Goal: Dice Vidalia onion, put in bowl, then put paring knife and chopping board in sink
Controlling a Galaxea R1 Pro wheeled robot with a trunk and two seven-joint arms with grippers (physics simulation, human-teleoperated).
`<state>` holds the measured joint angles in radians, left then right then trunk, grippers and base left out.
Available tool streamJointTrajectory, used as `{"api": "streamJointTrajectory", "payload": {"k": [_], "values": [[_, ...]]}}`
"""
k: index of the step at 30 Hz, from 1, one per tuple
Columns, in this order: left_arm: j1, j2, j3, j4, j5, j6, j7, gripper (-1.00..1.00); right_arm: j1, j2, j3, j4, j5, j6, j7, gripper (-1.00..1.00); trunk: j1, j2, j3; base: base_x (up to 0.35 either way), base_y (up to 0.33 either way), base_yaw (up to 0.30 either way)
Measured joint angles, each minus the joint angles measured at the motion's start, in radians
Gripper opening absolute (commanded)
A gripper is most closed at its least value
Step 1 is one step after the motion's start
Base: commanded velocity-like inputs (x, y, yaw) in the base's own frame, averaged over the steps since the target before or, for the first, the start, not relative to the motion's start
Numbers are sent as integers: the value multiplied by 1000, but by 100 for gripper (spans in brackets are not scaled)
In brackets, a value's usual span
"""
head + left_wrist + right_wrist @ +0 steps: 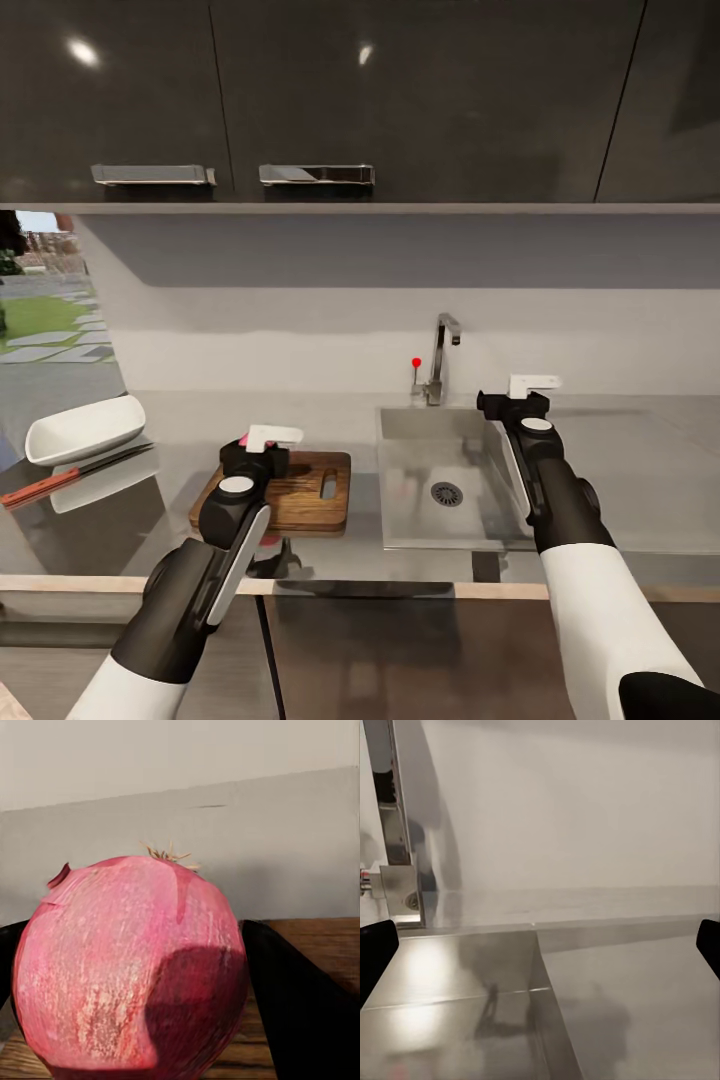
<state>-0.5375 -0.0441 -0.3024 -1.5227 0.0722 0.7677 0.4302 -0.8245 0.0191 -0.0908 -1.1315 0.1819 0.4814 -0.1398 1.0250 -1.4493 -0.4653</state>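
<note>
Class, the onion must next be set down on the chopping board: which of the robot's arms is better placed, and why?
Left. Its gripper is shut on the Vidalia onion just above the chopping board. The right gripper is open, over the sink's far edge.

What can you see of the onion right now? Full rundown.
The Vidalia onion is a round pinkish-red ball with papery skin streaked with fine pale lines, a dry root tuft on top and a small peeling flap of skin. It sits whole, uncut, between the dark fingers of the left hand, which is closed on both its sides. The wooden chopping board lies beneath and behind it; whether the onion rests on the board or hangs just above cannot be told. In the head view only a pink sliver shows.
</note>
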Motion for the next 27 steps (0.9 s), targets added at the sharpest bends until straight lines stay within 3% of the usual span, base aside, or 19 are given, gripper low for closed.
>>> {"api": "streamJointTrajectory", "payload": {"k": [7,12,18,24,26,27], "values": [[0,0,0,56,5,-3,-19,-100,0,0,0,1,0,0,0,100,0,0,0,0,0,0],[0,3,6,58,3,-2,-127,-100,0,0,0,2,0,-1,0,100,0,0,0,0,0,0],[0,19,73,-12,0,4,-229,-100,0,0,0,2,0,-1,0,100,0,0,0,0,0,0],[0,23,94,-27,4,7,-278,-100,0,0,1,8,0,-1,0,100,0,0,0,0,0,0],[0,25,124,-27,2,7,-338,-100,0,1,1,9,0,-1,0,100,0,0,0,0,0,0],[0,25,166,-26,-2,9,-384,-100,0,1,2,9,0,-1,0,100,0,0,0,0,0,0]]}}
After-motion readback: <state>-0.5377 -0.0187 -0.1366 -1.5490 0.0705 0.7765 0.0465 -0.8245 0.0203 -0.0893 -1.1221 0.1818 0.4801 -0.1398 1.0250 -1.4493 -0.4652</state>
